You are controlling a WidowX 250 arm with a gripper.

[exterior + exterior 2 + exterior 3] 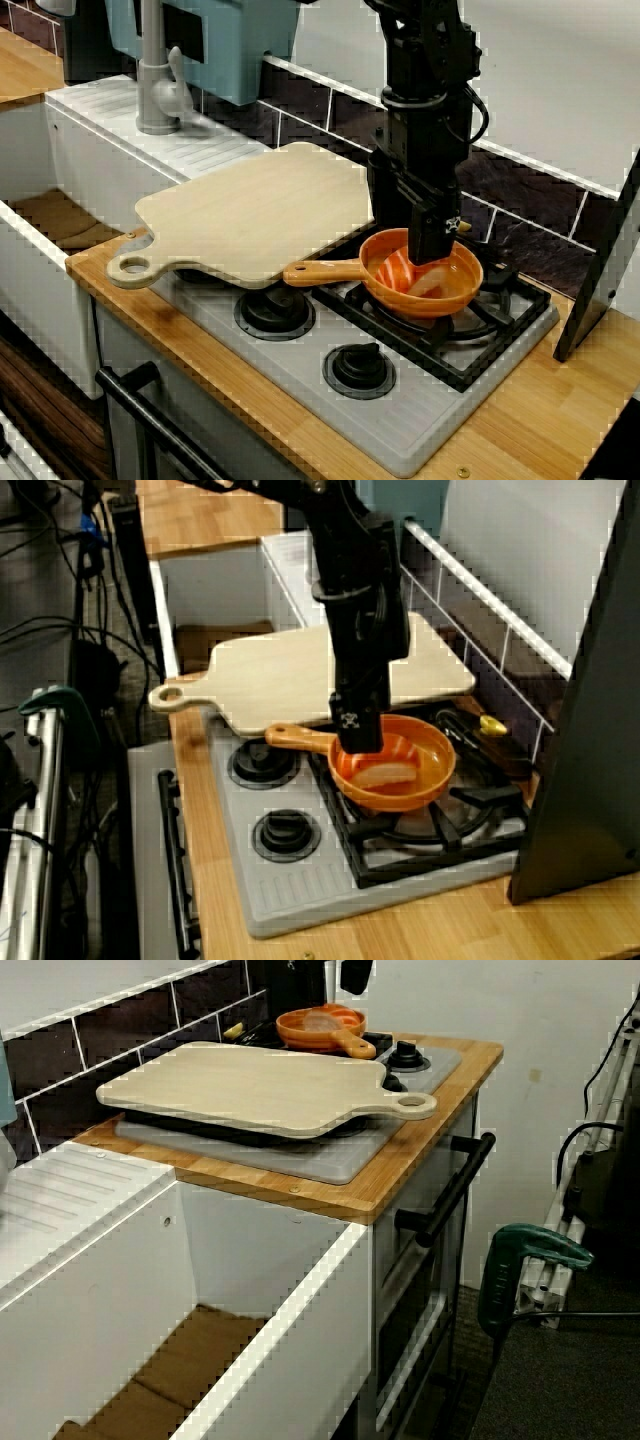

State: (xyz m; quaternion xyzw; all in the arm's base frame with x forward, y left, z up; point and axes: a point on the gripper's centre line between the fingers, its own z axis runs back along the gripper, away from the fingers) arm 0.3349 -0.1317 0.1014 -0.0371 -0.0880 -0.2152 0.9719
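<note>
- One black gripper (432, 255) is held upright, its tip inside the orange pan (415, 303), right over a pale striped piece (400, 272) that lies in the pan; contact between the two cannot be made out.
- Whether the fingers are spread or closed cannot be told, since they are masked by the gripper's own body and the pan's rim in every view.
- The pan is carried level by the black grate (430, 355) of the right-hand burner. Its handle (320, 270) is pointed left and ends just beside the wooden cutting board (250, 215).
- The board is laid flat across the left part of the grey hob (300, 355), which seems to bear its wide blade. Its holed handle end reaches out over the wooden counter (160, 318).
- Two round knobs (275, 312) are left uncovered at the hob's front.
- A white sink (300, 1320) and a grey faucet (155, 90) are set to the left, with dark tiles (520, 190) behind.
- A green clamp (525, 1260) is seen lower down beside the unit in the view across the sink.
</note>
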